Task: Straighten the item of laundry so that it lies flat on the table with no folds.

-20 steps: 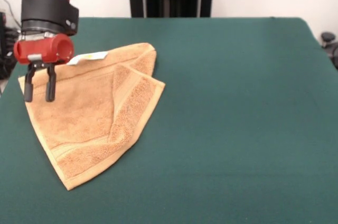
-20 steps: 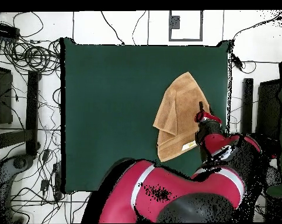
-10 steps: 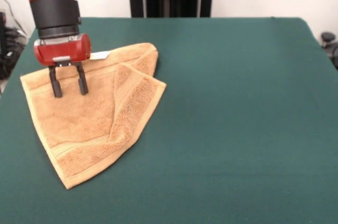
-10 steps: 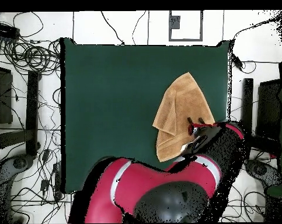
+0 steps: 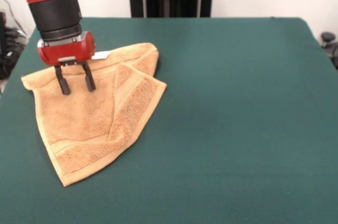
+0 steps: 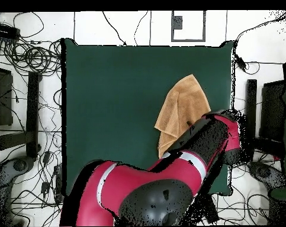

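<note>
Towel (image 5: 92,113) lies at the table's (image 5: 237,129) left side in the front view, right flap folded over the middle. Gripper (image 5: 76,85) hangs released over the upper single layer, fingers spread, holding nothing. Step in hand: positioning for a grasp. Next move likely calls for moving back to the towel's left edge. Since 1.0 s ago the gripper has shifted right, from the towel's left corner inward.

place: robotics lab | cues: felt table (image 5: 237,129), floor cables (image 6: 32,59)

golden-tan towel (image 5: 84,123) (banded border), green table (image 5: 237,102)
</note>
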Robot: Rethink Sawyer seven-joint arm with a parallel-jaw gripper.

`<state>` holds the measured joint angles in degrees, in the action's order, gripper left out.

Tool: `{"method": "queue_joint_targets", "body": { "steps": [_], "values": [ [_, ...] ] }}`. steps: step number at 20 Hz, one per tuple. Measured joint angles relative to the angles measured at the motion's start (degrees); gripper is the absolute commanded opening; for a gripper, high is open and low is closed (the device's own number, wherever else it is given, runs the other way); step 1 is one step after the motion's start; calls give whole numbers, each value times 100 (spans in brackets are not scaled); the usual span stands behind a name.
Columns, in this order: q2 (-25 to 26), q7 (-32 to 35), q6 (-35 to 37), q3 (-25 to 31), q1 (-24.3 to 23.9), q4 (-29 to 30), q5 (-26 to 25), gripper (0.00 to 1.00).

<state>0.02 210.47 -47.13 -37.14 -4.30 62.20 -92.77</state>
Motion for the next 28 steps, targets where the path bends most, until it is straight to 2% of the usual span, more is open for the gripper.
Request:
{"method": "queue_joint_targets", "body": {
  "steps": [5,11,13,17,19,20,22,25,26,27,28],
  "values": [
    [-1,339,-37,0,9,0,-27,100],
    [-4,356,-35,1,5,1,-18,100],
    [-41,325,2,21,-51,25,175,100],
    [-310,-508,119,161,-579,356,2126,100],
    [-357,-905,117,159,-712,460,2703,100],
    [-407,-1440,87,154,-844,593,3384,100],
    [-443,-2309,-45,110,-969,787,4302,100],
    [-443,-3577,-409,-7,-996,1027,5300,100],
    [-443,-3831,-495,-30,-988,1067,5452,100],
    [-446,-4551,-756,-66,-949,1129,5704,100],
    [-448,-4717,-819,-68,-934,1127,5695,100]
  ]
}}
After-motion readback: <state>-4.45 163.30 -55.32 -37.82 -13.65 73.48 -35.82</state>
